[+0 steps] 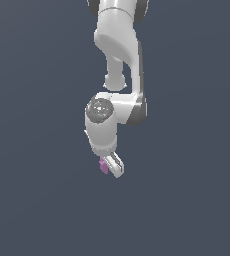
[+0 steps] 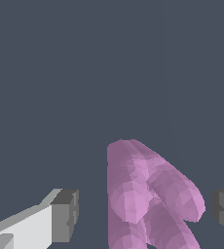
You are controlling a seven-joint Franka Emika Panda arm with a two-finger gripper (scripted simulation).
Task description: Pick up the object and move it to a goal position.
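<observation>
In the exterior view the white robot arm (image 1: 118, 45) reaches down from the top of the picture over a plain dark gray floor (image 1: 32, 200), and the gripper (image 1: 111, 167) at its tip has the little pink-purple object (image 1: 103, 166) right against its fingers, on the exterior view's left side of them. In the wrist view the object (image 2: 148, 194) looks big and bumpy and sits between the two gray fingertips (image 2: 65, 215), with a dark gap on each side of it, so the fingers are spread apart and are not squeezing it.
</observation>
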